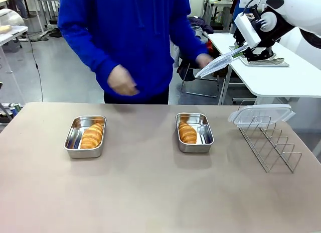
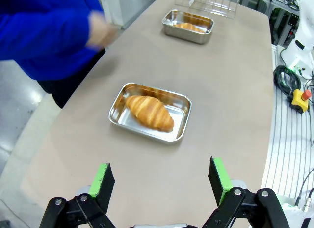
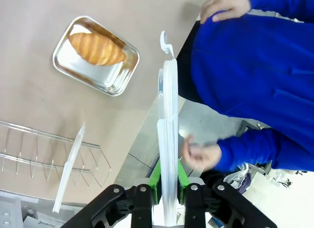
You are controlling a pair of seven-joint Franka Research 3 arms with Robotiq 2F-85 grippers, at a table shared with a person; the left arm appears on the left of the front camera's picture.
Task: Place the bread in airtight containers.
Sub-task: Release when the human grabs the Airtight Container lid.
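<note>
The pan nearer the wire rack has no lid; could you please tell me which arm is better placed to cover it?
Right, probably: the right claw is shut on a clear lid, held up nearer that pan. The left claw is open and empty, facing the other pan.

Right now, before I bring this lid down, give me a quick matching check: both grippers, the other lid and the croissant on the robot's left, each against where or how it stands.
Things:
A. left gripper
B. right gripper
C. spare lid
D. left croissant

States:
1. lying on top of the wire rack
2. shut on a clear lid
3. open, nothing between the fingers
4. in an uncovered steel pan

Pairs: A-3, B-2, C-1, D-4.
</note>
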